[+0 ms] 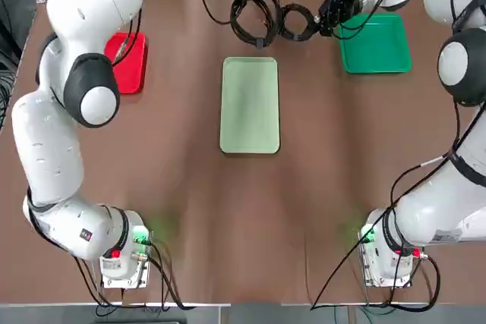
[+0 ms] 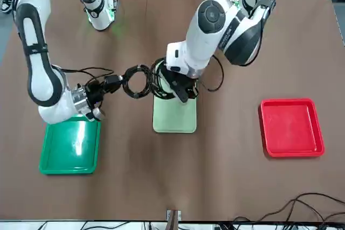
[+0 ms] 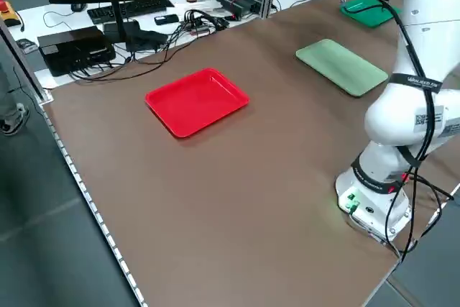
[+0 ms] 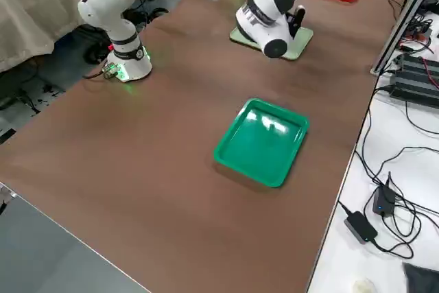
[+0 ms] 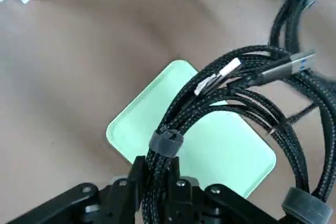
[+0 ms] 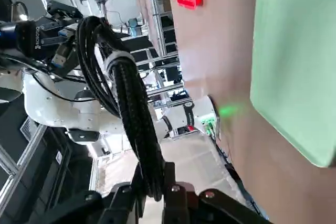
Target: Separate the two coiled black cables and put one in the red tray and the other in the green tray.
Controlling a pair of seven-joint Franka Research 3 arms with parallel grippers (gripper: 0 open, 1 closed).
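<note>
My left gripper (image 2: 181, 93) hangs over the far end of a pale mint tray, shut on the larger black coiled cable (image 5: 220, 93), which hangs off the table. My right gripper (image 1: 332, 13), beside the green tray (image 1: 376, 43), is shut on the smaller coiled cable (image 6: 131, 98), also in the air. The two coils (image 1: 235, 24) touch where they meet between the grippers. The red tray (image 2: 291, 126) lies on the robot's left side, partly under the left arm in the top view, with nothing in it. The green tray (image 2: 71, 146) holds nothing either.
A long pale mint-green tray (image 1: 250, 104) lies in the middle of the table. Loose wires and electronics (image 3: 79, 48) crowd the bench beyond the far table edge. Both arm bases (image 1: 121, 256) stand at the near edge.
</note>
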